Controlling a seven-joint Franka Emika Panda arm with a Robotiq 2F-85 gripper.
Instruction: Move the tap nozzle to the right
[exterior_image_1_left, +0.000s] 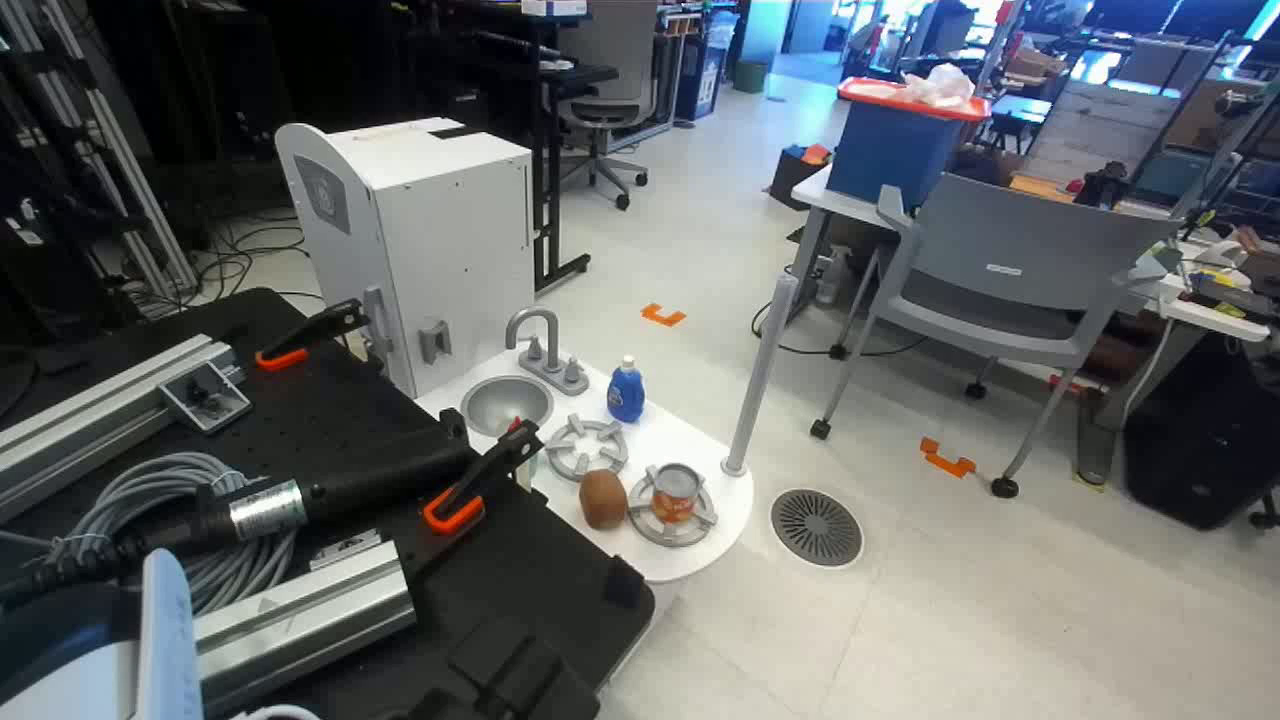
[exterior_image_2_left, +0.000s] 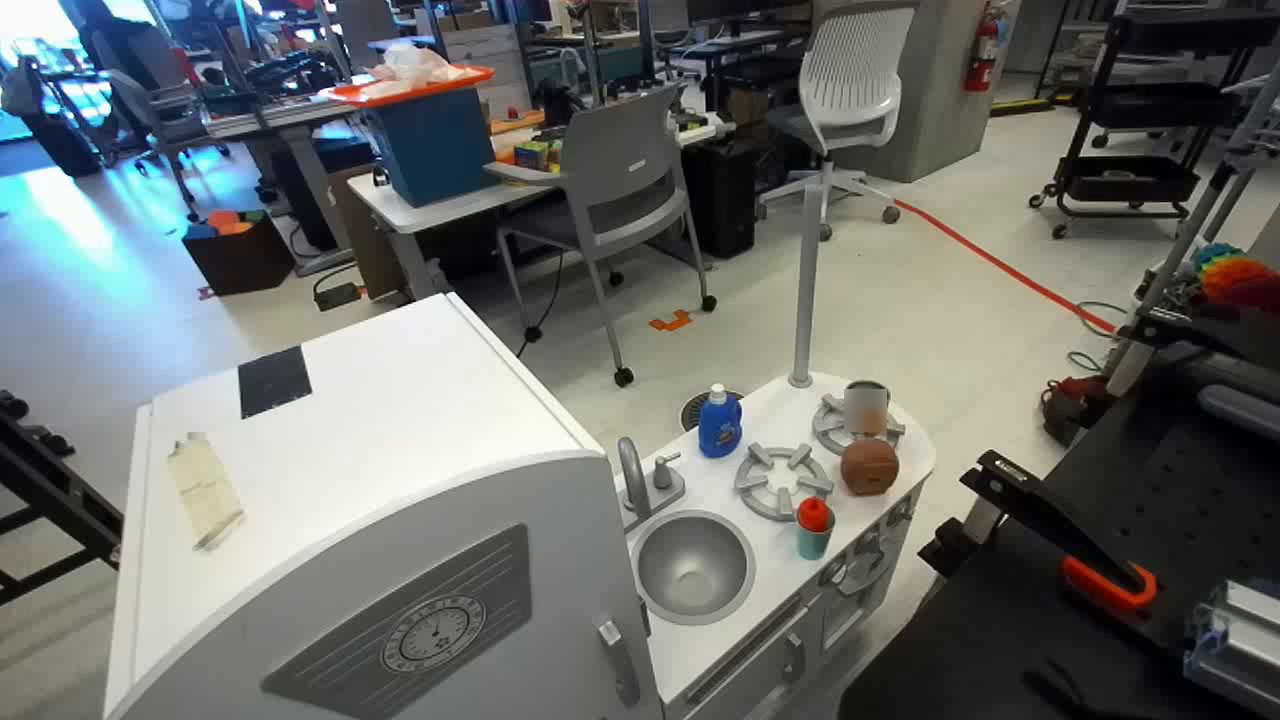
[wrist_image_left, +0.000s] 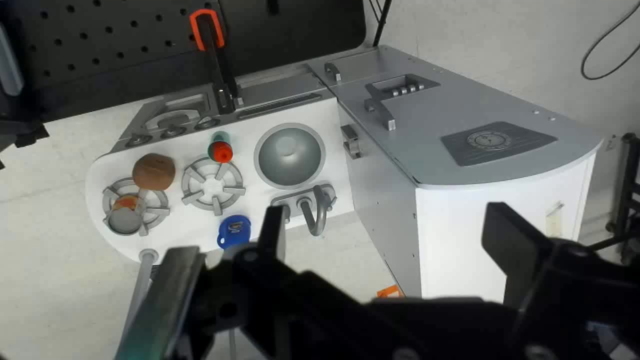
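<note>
Tap nozzle (exterior_image_1_left: 552, 340), silver-grey, arched and metal, stands on the white round-ended desk (exterior_image_2_left: 772, 415) beside the round grey sink bowl (exterior_image_2_left: 690, 570), its spout angled toward the tall white-and-grey cabinet (exterior_image_1_left: 440, 260) rather than over the bowl, so I'd guess a swing is wanted! Overhead hangs the black metal two-fingered end effector (wrist_image_left: 385, 220), jaws spread wide, gripping nothing, presumably to give that spout room. The blue, white-capped plastic bottle (exterior_image_1_left: 626, 393) sits near the tap, probably as dish soap. A teal cylindrical cup (exterior_image_2_left: 813, 545) cradles a red piece (exterior_image_2_left: 814, 514), or wears it as a lid; I can't tell.
</note>
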